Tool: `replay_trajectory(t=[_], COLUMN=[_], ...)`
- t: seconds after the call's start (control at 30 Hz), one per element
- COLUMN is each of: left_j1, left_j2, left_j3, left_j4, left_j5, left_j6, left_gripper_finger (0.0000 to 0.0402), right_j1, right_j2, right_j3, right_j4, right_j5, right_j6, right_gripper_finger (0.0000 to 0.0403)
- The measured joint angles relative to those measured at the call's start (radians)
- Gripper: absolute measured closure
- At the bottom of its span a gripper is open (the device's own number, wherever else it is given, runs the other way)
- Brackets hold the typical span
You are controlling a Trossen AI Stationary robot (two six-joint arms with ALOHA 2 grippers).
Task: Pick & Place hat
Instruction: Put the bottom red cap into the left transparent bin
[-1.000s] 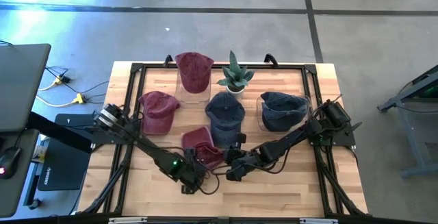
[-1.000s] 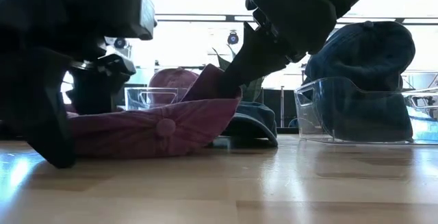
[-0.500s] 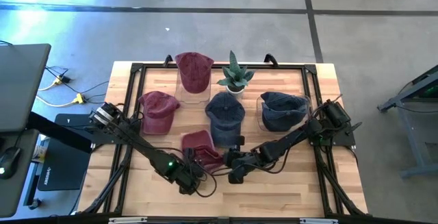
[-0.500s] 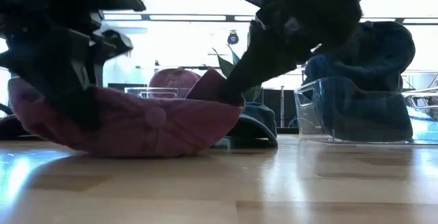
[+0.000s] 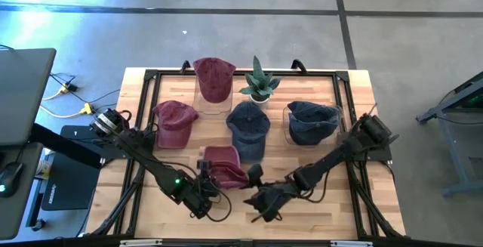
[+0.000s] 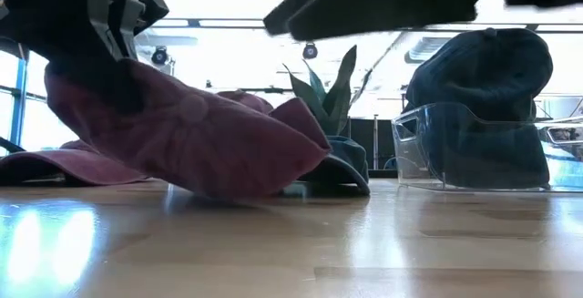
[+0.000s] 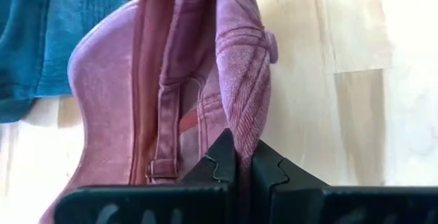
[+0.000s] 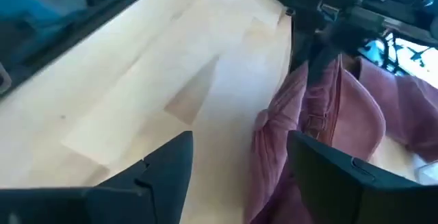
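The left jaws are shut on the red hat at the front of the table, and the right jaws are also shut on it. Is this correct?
Not fully. The left gripper is shut on the red hat, but the right gripper is open and off it; the right wrist view shows its jaws spread apart, short of the hat.

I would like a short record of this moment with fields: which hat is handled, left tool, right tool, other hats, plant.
handled hat: maroon hat, front centre of table, one side lifted
left tool: left tool shut on the maroon hat's edge
right tool: right tool open, apart from the hat
other hats: two maroon hats, two blue hats farther back
plant: potted plant, rear centre, upright
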Motion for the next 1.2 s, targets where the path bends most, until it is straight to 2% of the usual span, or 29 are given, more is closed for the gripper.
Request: replay_trajectory(t=[0.23, 0.4, 0.63, 0.73, 0.83, 0.93, 1.07, 1.2], left_j1=[0.000, 0.000, 0.000, 0.000, 0.000, 0.008, 0.024, 0.052], left_j2=[0.000, 0.000, 0.000, 0.000, 0.000, 0.013, 0.029, 0.052], left_j3=[0.000, 0.000, 0.000, 0.000, 0.000, 0.000, -0.001, 0.000], left_j4=[0.013, 0.015, 0.042, 0.067, 0.069, 0.091, 0.172, 0.276], left_j5=[-0.008, -0.009, 0.003, 0.076, 0.179, 0.233, 0.204, 0.151], left_j6=[0.000, -0.001, -0.003, 0.008, 0.038, 0.071, 0.131, 0.132], left_gripper_finger=[0.0395, 0.0395, 0.0394, 0.0386, 0.0362, 0.0322, 0.0259, 0.0212], right_j1=[-0.063, -0.093, -0.100, -0.100, -0.100, -0.101, -0.121, -0.140], right_j2=[0.082, 0.120, 0.127, 0.127, 0.123, 0.106, 0.100, 0.100], right_j3=[0.000, 0.000, 0.000, 0.000, 0.000, 0.012, 0.071, 0.082], right_j4=[0.000, 0.017, 0.029, 0.030, 0.030, 0.015, -0.065, -0.083], right_j5=[0.044, -0.088, -0.132, -0.157, -0.189, -0.207, -0.262, -0.286], right_j6=[0.125, 0.138, 0.150, 0.145, 0.146, 0.164, 0.260, 0.310], right_gripper_finger=[0.0182, 0.0205, 0.0307, 0.0351, 0.0389, 0.0393, 0.0385, 0.0396])
